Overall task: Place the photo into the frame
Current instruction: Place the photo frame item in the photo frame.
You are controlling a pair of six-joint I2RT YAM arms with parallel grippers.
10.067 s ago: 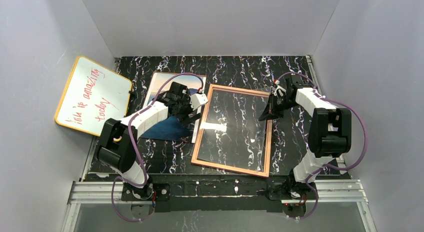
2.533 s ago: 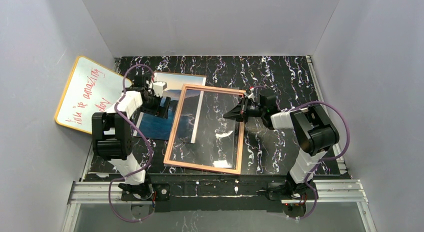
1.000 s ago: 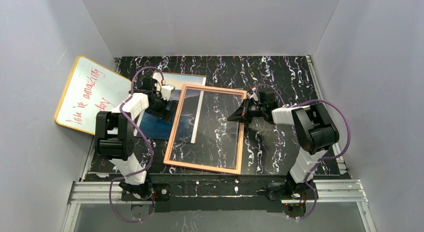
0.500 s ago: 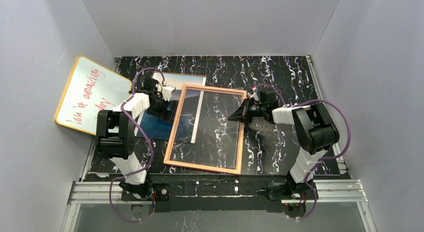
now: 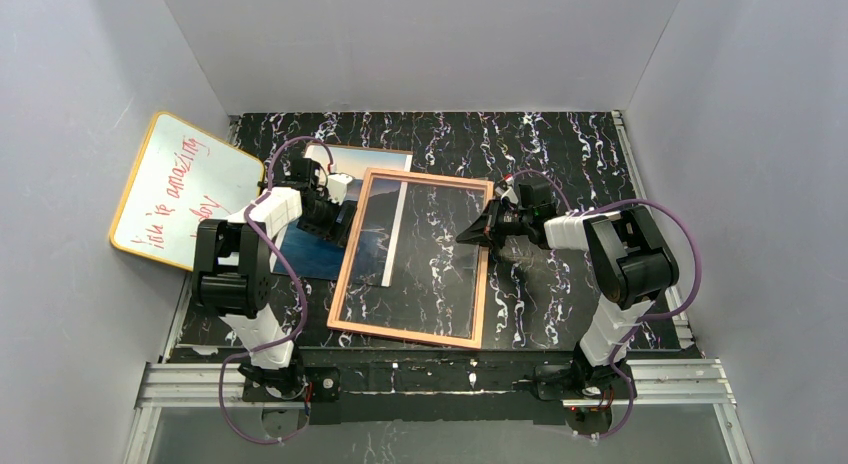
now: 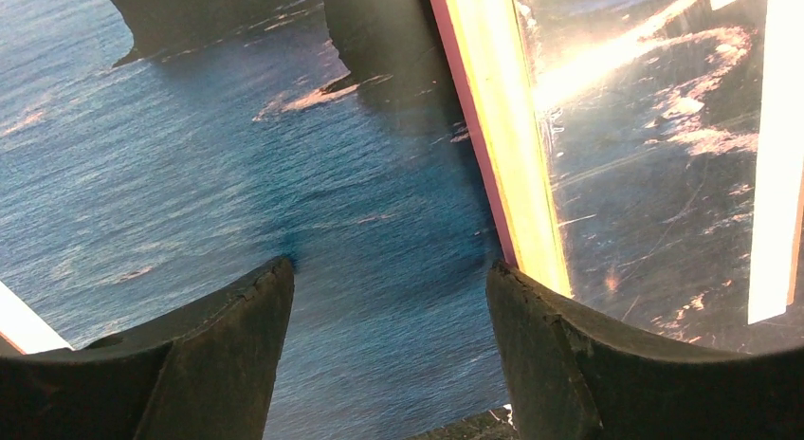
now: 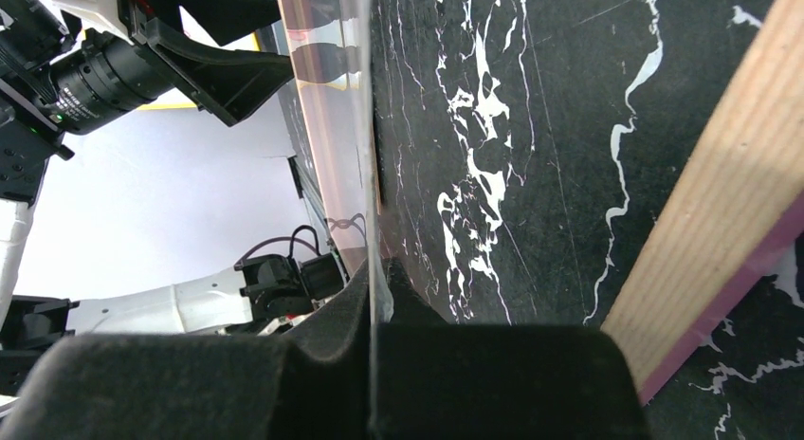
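The photo (image 5: 305, 246), blue sea with dark hills, lies flat at the left; its right part runs under the frame. The pink frame (image 5: 400, 334) overlaps it, its left rail (image 6: 502, 146) crossing the print. My left gripper (image 5: 335, 219) hovers low over the photo (image 6: 237, 155) beside that rail. It is open (image 6: 389, 279), with only sea between its fingers. My right gripper (image 5: 468, 234) sits at the frame's right rail. There it is shut (image 7: 374, 269) on a thin clear sheet seen edge-on, with a wooden rail (image 7: 721, 203) beside it.
A yellow-rimmed whiteboard (image 5: 185, 189) with red writing leans against the left wall. Grey walls close in the black marbled table (image 5: 560, 154) on three sides. The arm bases and a metal rail (image 5: 430, 379) run along the near edge.
Earlier the frame was slid left over the photo. In the last second my left gripper edged toward the frame's left rail and its jaws narrowed a little. The right arm held still.
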